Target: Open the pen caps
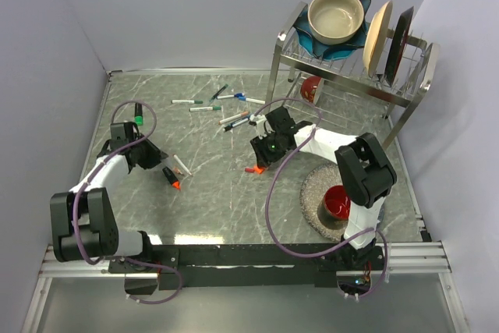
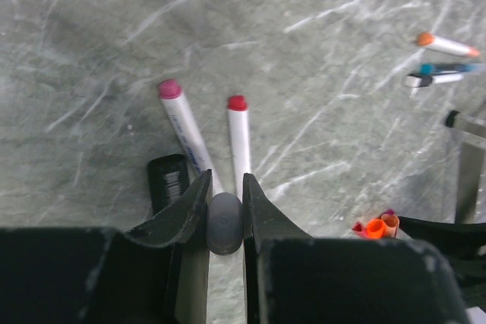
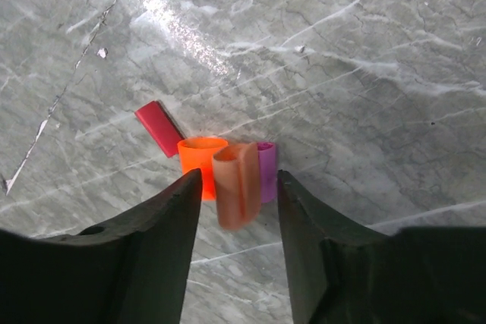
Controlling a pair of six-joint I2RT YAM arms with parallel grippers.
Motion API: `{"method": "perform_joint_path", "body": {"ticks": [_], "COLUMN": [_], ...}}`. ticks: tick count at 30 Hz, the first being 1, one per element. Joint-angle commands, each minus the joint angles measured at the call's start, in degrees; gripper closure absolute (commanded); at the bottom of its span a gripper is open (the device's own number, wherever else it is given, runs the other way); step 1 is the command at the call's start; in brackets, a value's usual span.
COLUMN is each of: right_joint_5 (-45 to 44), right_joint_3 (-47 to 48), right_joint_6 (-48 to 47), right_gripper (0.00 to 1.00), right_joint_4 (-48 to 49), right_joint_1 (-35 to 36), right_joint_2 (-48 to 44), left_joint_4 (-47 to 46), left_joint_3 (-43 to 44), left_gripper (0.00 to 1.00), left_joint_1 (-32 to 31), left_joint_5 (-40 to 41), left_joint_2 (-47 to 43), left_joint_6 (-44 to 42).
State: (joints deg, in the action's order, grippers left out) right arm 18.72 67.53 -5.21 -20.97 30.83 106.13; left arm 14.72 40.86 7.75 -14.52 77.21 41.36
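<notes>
**Entry 1: right pincer point(image 3: 238, 174).** Jaws spread. A gap shows on each side of a blurred pale-orange plastic tube cap point(image 3: 235, 186) standing between them, and we see neither finger touching it. Against its far side, on the grey marbled tabletop point(image 3: 364, 51), lie a bright orange cap point(image 3: 199, 158) and a purple cap point(image 3: 266, 171). A dark red cap point(image 3: 159, 128) lies just past the orange one. This cluster sits in front of the wire metal dish rack point(image 1: 274, 76), off its left leg. The arm's elbow is raised in front of the rack, its white forearm reaches left, and its wrist is tipped down at the table.

**Entry 2: left pincer point(image 2: 225, 180).** Jaws nearly together, pinching a grey rounded stub point(image 2: 224, 224). We cannot tell what it belongs to. Ahead of the fingertips lie a white marker barrel point(image 2: 188, 136) with a pink end plug and a second white barrel point(image 2: 240, 149) with a red end plug. A black marker lies beside one finger. All of these are well left of the rack. The arm is folded, with its forearm reaching towards the rack, low over the table.
</notes>
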Motion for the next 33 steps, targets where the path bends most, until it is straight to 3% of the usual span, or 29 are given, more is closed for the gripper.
{"method": "perform_joint_path", "body": {"ticks": [1, 9, 21, 28, 33], "right_joint_5": [0.88, 2.37, 3.69, 8.43, 15.72], "right_joint_3": [2.79, 3.49, 3.66, 4.01, 4.46], "right_joint_6": [-1.73, -4.1, -5.42, -7.96, -14.91], "right_gripper": [0.43, 0.33, 0.28, 0.28, 0.29], "right_joint_4": [-0.82, -2.23, -2.93, -4.51, -8.21], "right_joint_1": [-0.86, -1.47, -1.74, -2.0, -2.09], "right_joint_2": [-1.71, -4.08, -7.25, -9.97, -13.48], "left_joint_4": [1.19, 1.8, 1.1, 2.68, 1.72], "left_joint_3": [2.29, 3.26, 3.61, 6.07, 13.17], "left_gripper": [0.99, 0.84, 0.62, 0.37, 0.21], "left_joint_1": [0.16, 0.07, 0.07, 0.95, 4.37], "left_joint_5": [1.78, 2.22, 2.13, 5.64, 2.05], "left_joint_2": [1.71, 3.91, 5.94, 2.25, 3.64], "left_joint_6": [-1.11, -1.81, -1.55, -2.34, -8.56]}}
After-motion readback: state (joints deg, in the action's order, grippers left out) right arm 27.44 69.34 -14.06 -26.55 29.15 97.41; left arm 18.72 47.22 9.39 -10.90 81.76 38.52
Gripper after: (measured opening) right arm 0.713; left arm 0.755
